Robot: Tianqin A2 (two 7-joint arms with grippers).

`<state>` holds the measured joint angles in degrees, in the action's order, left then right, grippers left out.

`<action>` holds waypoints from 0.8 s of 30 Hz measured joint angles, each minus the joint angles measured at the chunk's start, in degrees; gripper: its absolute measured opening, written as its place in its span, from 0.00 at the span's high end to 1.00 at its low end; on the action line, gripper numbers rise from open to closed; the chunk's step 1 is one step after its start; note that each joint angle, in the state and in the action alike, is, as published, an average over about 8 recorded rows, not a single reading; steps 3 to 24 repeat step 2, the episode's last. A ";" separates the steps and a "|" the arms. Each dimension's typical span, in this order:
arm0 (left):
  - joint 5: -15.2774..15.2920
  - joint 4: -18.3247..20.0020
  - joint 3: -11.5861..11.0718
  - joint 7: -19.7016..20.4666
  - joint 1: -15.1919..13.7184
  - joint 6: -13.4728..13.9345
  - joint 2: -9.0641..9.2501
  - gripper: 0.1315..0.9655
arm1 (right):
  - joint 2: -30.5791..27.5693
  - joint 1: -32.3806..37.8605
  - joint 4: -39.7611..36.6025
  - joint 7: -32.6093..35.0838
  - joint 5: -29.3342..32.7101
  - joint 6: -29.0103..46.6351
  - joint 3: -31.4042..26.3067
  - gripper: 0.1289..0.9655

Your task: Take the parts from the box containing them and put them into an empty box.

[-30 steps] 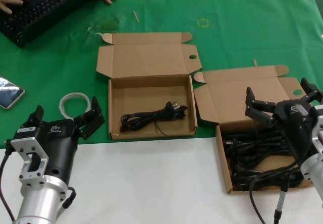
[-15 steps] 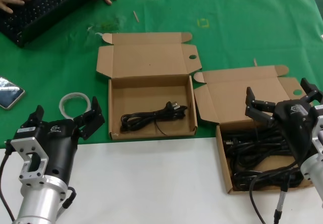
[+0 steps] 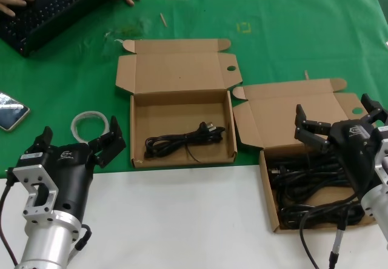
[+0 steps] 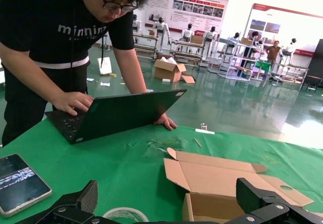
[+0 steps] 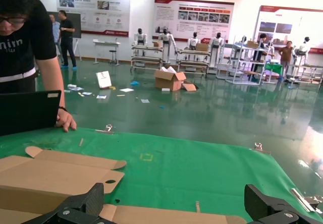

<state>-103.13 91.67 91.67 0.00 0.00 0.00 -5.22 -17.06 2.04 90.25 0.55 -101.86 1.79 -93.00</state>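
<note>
The right cardboard box (image 3: 268,187) holds a pile of several black power cords (image 3: 306,181). The middle cardboard box (image 3: 182,159) holds one black cord bundle (image 3: 182,139) near its front wall. My right gripper (image 3: 335,110) is open and empty, hovering just above the back of the right box; in the right wrist view (image 5: 176,200) its jaws stand wide apart over that box's lid (image 5: 166,215). My left gripper (image 3: 79,136) is open and empty at the near left, beside the middle box, which also shows in the left wrist view (image 4: 222,179).
A whitish roll of tape (image 3: 90,123) lies just beyond the left gripper. A phone (image 3: 11,111) lies at the left edge. A person types on a black laptop (image 3: 54,8) at the far left. A white surface (image 3: 182,220) covers the near side.
</note>
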 joint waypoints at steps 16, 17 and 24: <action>0.00 0.00 0.00 0.00 0.00 0.00 0.00 0.00 | 0.00 0.00 0.00 0.00 0.00 0.00 0.00 0.00; 0.00 0.00 0.00 0.00 0.00 0.00 0.00 0.00 | 0.00 0.00 0.00 0.00 0.00 0.00 0.00 0.00; 0.00 0.00 0.00 0.00 0.00 0.00 0.00 0.00 | 0.00 0.00 0.00 0.00 0.00 0.00 0.00 0.00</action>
